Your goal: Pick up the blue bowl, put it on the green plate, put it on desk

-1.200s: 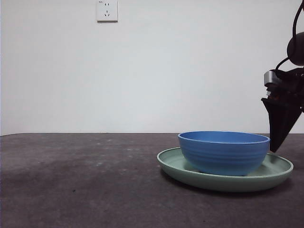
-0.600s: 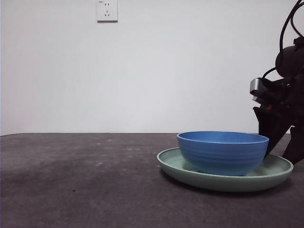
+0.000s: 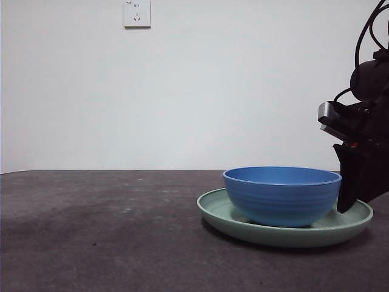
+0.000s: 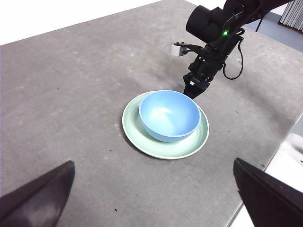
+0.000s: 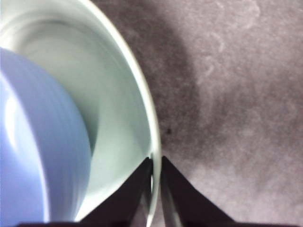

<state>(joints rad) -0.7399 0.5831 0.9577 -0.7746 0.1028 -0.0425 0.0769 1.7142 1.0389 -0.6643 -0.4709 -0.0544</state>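
We see the blue bowl (image 3: 282, 195) sitting inside the green plate (image 3: 219, 214) on the desk (image 3: 97, 237), right gripper (image 5: 154, 172) pinched on the plate's rim beside the bowl, left gripper (image 4: 151, 201) hovering well above, jaws spread wide, holding nothing

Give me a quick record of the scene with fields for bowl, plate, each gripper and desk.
bowl: blue bowl sits in the green plate
plate: flat on the desk
right gripper: right gripper pinches the plate's rim beside the bowl
left gripper: left gripper open, raised away from the dishes
desk: dark, speckled
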